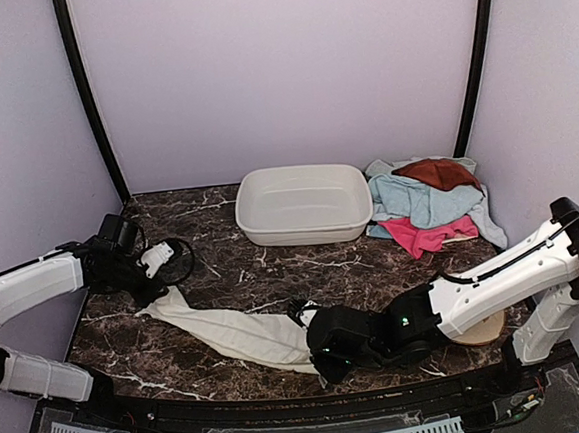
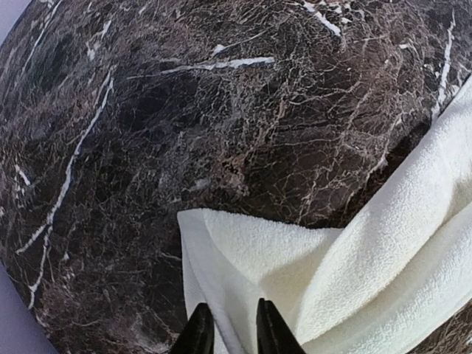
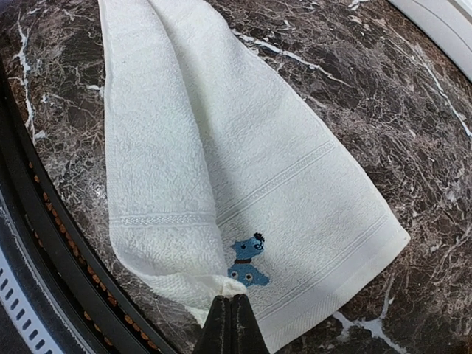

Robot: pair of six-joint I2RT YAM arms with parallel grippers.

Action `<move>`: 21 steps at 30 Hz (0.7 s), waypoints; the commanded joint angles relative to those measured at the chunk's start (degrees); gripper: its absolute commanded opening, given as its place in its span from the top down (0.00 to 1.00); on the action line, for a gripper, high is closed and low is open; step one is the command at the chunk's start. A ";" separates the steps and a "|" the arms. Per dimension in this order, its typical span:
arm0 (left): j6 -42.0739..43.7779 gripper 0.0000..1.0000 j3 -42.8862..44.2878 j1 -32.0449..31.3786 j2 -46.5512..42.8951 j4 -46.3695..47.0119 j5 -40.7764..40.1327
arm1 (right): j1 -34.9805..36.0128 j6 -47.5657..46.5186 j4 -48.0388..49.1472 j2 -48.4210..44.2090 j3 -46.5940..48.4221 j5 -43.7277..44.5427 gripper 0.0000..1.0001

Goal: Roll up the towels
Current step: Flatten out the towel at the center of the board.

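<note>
Right end effector low on cream towel

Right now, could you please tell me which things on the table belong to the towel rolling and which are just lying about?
For the job: cream towel with the blue mark, pinched by the right gripper; rust-brown towel, light blue towel and pink towel heaped at the back right.
Just lying about: white basin; round beige disc at the near right.
</note>
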 commanded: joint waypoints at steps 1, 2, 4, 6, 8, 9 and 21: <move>-2.87 0.86 1.10 0.28 1.37 1.60 0.40 | 1.59 -0.91 -0.61 0.16 1.43 1.49 1.00; -3.35 0.93 1.29 0.27 1.67 1.73 0.70 | 1.84 -0.98 -0.84 0.42 1.55 1.42 1.00; -4.35 1.00 2.13 0.27 1.68 1.63 1.34 | 2.36 -1.09 -0.94 0.88 1.74 1.27 1.00; -4.87 1.00 3.79 0.27 0.92 0.51 2.25 | 2.89 -1.10 -0.86 1.14 1.86 1.03 1.00; -5.21 1.00 6.66 0.26 -0.68 -0.59 2.42 | 3.50 -1.46 -0.85 1.40 2.05 0.91 1.00; -5.41 1.00 8.06 0.27 -1.78 -0.93 2.23 | 3.77 -1.65 -0.87 1.57 2.22 0.82 1.00; -6.60 1.00 11.72 0.33 -8.58 -6.44 0.93 | -1.00 -3.21 3.24 -9.65 -1.44 -5.75 0.29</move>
